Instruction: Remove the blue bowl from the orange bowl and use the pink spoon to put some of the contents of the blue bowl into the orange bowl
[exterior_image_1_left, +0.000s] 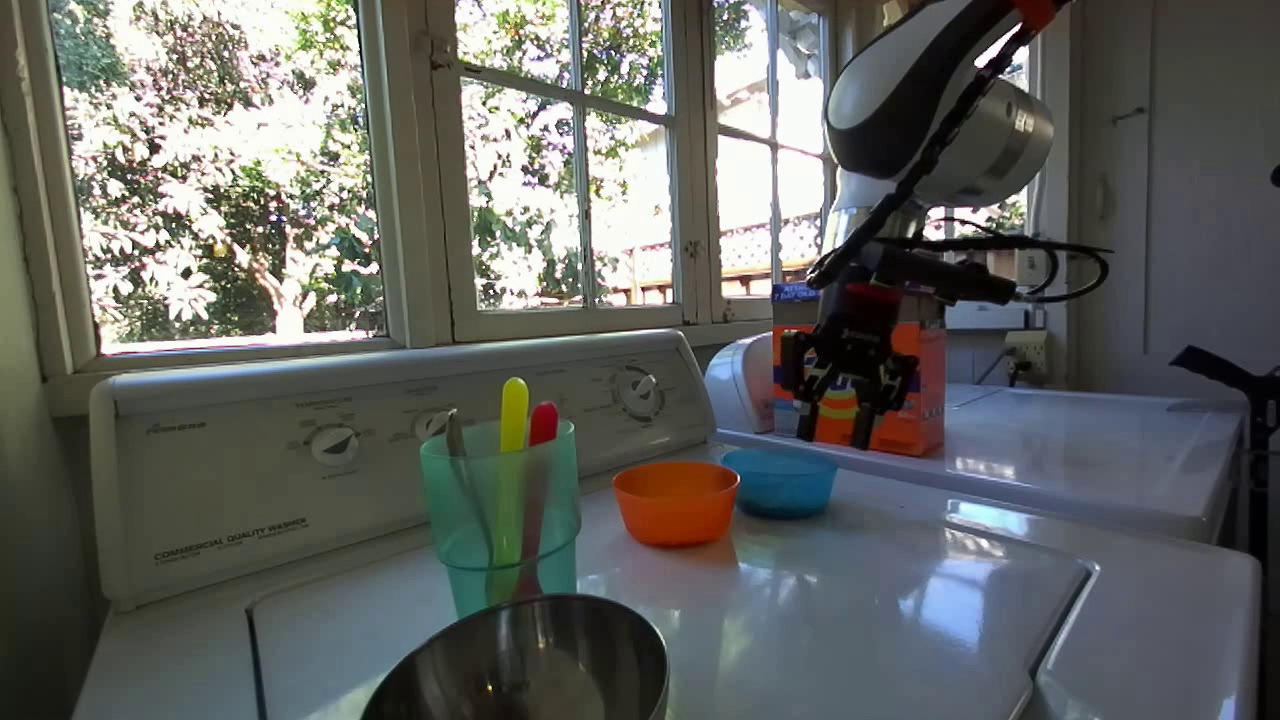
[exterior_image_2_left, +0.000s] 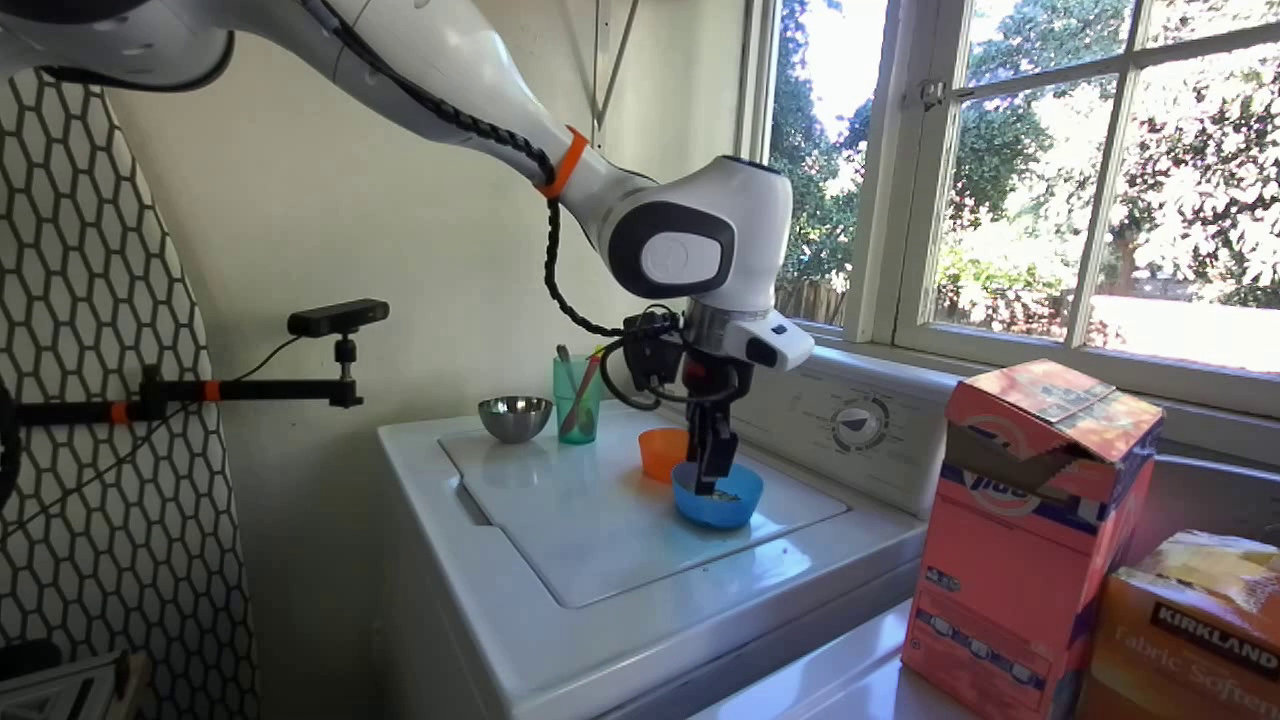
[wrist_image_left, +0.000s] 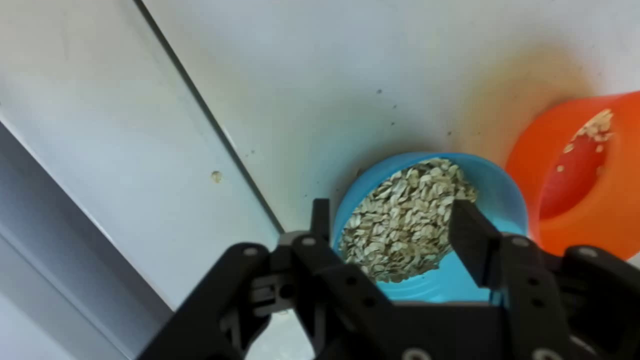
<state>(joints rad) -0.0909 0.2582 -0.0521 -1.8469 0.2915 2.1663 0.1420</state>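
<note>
Below gripper (wrist_image_left: 391, 211), fingers (wrist_image_left: 472, 240) apart: blue bowl (wrist_image_left: 500, 197) w/ flakes (wrist_image_left: 402, 220), nr orange bowl (wrist_image_left: 530, 155).

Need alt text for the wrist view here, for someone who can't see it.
A blue bowl partly filled with pale flakes, seen from above, its lower part behind the open black end effector. To the right, an orange bowl, cut off by the frame edge, shows fewer flakes inside; both sit on a white washer top.
</note>
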